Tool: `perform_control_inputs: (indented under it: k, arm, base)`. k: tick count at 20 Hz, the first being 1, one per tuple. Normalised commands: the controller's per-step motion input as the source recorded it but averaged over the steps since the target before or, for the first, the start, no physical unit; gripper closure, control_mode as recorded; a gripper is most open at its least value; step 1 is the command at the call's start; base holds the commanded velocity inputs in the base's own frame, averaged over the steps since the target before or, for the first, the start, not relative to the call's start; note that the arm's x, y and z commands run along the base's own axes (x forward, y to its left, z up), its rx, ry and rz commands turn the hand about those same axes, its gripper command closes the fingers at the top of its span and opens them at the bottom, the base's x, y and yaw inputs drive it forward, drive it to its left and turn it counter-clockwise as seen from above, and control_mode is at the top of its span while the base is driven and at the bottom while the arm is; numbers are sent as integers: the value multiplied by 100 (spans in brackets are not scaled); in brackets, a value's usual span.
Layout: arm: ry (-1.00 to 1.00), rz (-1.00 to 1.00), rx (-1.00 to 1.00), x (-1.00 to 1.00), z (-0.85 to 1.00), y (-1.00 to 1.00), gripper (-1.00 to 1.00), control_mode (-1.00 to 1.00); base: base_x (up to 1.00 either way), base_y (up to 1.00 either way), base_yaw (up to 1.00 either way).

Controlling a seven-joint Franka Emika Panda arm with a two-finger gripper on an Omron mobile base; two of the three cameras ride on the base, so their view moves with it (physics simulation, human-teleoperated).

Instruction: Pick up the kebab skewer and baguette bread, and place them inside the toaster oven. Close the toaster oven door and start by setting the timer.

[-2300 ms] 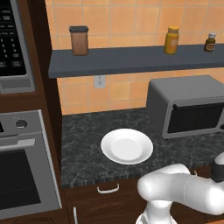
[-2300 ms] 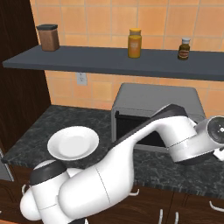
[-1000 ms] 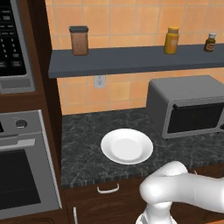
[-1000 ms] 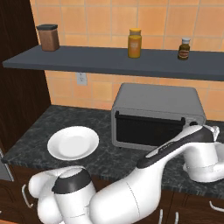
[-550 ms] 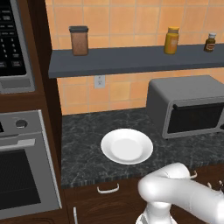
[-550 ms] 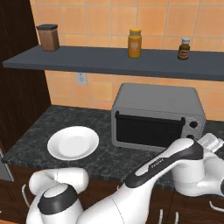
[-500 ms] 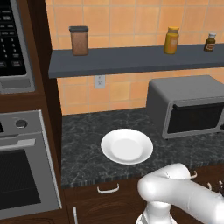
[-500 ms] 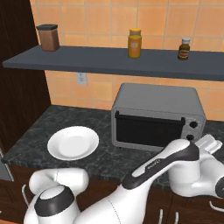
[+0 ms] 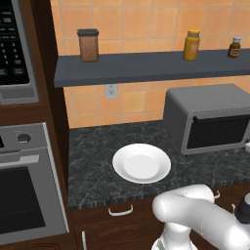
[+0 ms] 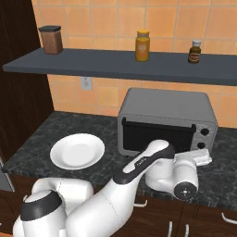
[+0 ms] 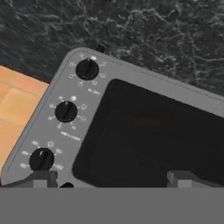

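Now you are working on the last step, setting the timer. Your gripper (image 11: 116, 178) is hanging in front of the toaster oven (image 11: 52, 131), and its two fingers (image 11: 43, 177) are standing wide apart, holding nothing. In the right base view, the gripper (image 10: 203, 157) is sitting just beside the knob end of the toaster oven (image 10: 166, 106).

The toaster oven door (image 11: 153, 135) is looking shut. Its dark glass is lying ahead of the gap between your fingers, and you cannot see through it. So I am guessing the kebab skewer and baguette bread are already inside, but I cannot tell.

Three round knobs are sitting in a row ahead of one finger, the one on the side of the orange wall (image 11: 17, 100). The nearest knob (image 11: 41, 159) is just past that fingertip. The middle knob (image 11: 66, 111) is farther on, and the last knob (image 11: 87, 69) is farthest. The little marks are too small to tell which knob is the timer.

Next you are probably going to slide sideways until one knob is sitting between your fingers, then move in, squeeze it and turn.
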Motion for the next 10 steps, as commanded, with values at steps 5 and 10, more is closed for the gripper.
perform_control_inputs:
  k: [5, 10]
  arm:
    - [-1, 0, 26, 6, 0, -21, -100, -100]
    - [-6, 0, 21, 0, 0, -29, -100, -100]
  base:
    - [0, 0, 0]
    - [0, 0, 0]
